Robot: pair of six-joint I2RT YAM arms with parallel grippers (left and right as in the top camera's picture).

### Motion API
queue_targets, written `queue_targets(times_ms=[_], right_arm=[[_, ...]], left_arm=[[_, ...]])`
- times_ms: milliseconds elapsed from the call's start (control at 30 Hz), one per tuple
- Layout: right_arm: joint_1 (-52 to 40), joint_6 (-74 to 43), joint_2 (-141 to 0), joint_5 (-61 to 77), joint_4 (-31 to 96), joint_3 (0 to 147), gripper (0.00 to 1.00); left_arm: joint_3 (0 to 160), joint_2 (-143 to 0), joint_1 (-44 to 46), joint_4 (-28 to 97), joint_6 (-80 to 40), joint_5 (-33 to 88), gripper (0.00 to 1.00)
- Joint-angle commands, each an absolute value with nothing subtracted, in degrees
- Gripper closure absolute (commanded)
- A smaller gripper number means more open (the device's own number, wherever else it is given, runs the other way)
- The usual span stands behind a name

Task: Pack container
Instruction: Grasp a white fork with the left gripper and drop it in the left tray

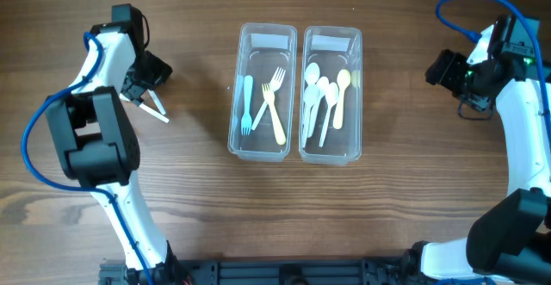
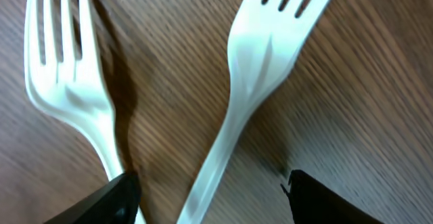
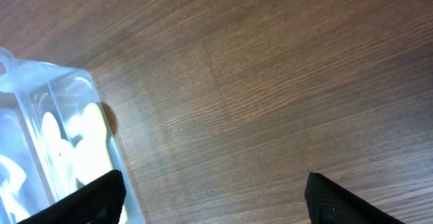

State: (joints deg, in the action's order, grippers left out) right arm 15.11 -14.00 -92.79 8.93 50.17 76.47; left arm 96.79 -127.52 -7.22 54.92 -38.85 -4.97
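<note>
Two clear plastic containers stand mid-table: the left one [image 1: 238, 87] holds a blue fork and two pale forks, the right one [image 1: 357, 87] holds several white and cream spoons. Two white forks lie on the wood at the far left [image 1: 155, 108]. In the left wrist view one fork [image 2: 67, 75] lies left and the other [image 2: 260, 68] runs between my open left gripper's [image 2: 210, 197] fingers. My right gripper [image 3: 213, 197] is open and empty over bare wood, right of the spoon container [image 3: 47, 143].
The table is dark wood [image 1: 413, 199]. The left arm's base stands at the front edge and its links [image 1: 90, 139] reach over the left part of the table, the right arm [image 1: 516, 121] along the right edge. A blue cable loops near each arm.
</note>
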Motion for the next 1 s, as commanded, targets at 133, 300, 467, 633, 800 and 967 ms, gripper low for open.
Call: queue_targets(times_ms=[133,300,467,633,800,967], right_arm=[[14.96,-13.47,-93.58,8.36,50.65,76.27,0.15],[14.96,-13.47,-93.58,8.34,50.63,76.27,0.15],[14.96,-13.45,-93.58,8.34,50.96,76.27,0.15],[14.96,-13.47,-93.58,8.34,50.85,76.27,0.15],[14.96,-13.47,-93.58,8.34,50.83,76.27,0.15],[14.96,-13.47,-93.58,8.34,50.83,76.27,0.14]], left_arm=[[96.47,-131.04,-7.42,53.23,-30.68,-10.41,0.44],[96.47,-131.04,-7.42,51.83,-27.18,-10.13,0.86],[96.49,-131.02,-7.40,49.76,-23.92,-10.07,0.96],[99.11,-123.92,-5.80,54.50,-22.65,-3.75,0.96],[99.53,-108.18,2.59,55.00,-17.91,5.78,0.96],[98.89,-105.58,16.75,55.48,-12.29,5.76,0.96]])
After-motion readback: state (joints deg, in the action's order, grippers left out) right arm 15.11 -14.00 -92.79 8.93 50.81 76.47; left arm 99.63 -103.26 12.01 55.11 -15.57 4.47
